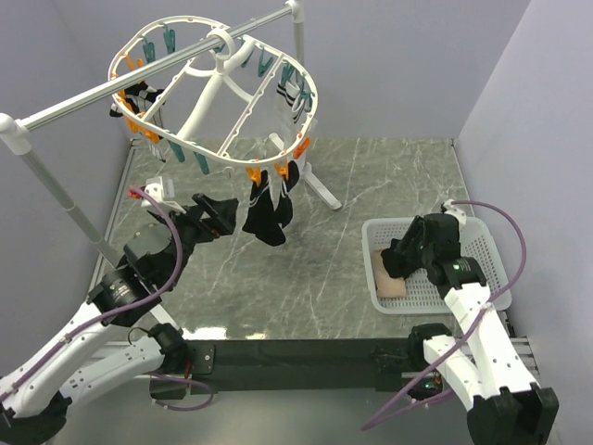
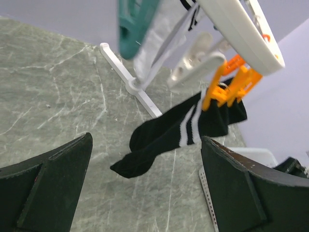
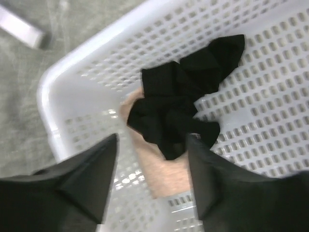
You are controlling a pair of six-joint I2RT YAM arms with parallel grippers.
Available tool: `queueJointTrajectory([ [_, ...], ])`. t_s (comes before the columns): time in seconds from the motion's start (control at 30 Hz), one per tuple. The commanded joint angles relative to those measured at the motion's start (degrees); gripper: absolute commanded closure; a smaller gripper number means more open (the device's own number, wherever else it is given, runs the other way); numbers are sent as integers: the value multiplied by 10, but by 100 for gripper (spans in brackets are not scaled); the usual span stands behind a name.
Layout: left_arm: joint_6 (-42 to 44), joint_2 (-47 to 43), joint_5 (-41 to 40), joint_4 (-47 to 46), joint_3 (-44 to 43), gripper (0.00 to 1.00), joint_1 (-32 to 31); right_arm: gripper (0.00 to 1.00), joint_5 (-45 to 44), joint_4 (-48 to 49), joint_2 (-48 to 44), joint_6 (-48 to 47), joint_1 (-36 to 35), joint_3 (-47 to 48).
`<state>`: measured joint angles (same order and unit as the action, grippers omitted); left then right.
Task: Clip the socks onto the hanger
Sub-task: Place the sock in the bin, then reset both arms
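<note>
Just beyond the tips of the right pincer (image 3: 152,141), inside the white basket (image 3: 270,72), a black sock (image 3: 178,96) lies crumpled on top of a pinkish-beige sock (image 3: 161,176); the jaws stand apart with nothing between them, and the near fold of the black one sits just ahead of the gap. The fabric looks light, limp and easily bunched, so it should give no resistance, yet it will likely droop and fold once lifted; a pinch on one raised fold, or better the cuff end, would leave a free edge to feed into a clip; which end is the cuff I cannot tell, for the wrist view is blurred. Too deep a bite may gather the pinkish-beige sock beneath as well. Over by the left pincer (image 2: 147,140), its jaws wide and empty, the hanger (image 2: 244,31) is above and ahead; a black sock with white stripes (image 2: 178,130) dangles from an orange clip (image 2: 227,89) straight in front.
</note>
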<state>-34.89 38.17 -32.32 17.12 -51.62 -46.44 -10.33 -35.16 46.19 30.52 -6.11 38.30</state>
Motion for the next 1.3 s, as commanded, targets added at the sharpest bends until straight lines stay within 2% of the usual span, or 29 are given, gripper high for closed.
queueJointTrajectory([
  [0.0,-20,-14,61,-14,5,1,40,31,29,30,-42,-8,2,7],
  [0.07,-22,-8,106,-24,6,1,72,24,50,33,-61,-20,2,18],
  [0.13,-28,0,145,-29,14,1,117,21,69,40,-83,-36,2,29],
  [0.17,-34,8,197,-34,19,1,135,20,101,54,-91,-45,2,41],
  [0.23,-42,15,243,-36,22,1,187,19,120,70,-117,-62,2,50],
  [0.27,-45,16,278,-37,25,1,202,18,142,81,-126,-70,2,56],
  [0.37,-47,-6,315,-40,41,1,240,18,152,113,-164,-78,2,62],
  [0.53,-36,-58,313,-21,56,1,253,18,195,170,-244,-71,2,18],
  [0.63,-24,-109,286,0,64,1,253,15,218,176,-299,-60,2,-21],
  [0.77,-59,-175,237,21,94,1,253,15,232,204,-371,-9,1,-89],
  [0.93,-89,-255,221,37,131,1,253,13,206,182,-458,24,1,-149],
  [1.07,-102,-282,215,75,148,1,253,10,263,194,-538,55,1,-197],
  [1.27,-104,-342,227,98,179,1,253,9,267,157,-634,80,2,-253],
])
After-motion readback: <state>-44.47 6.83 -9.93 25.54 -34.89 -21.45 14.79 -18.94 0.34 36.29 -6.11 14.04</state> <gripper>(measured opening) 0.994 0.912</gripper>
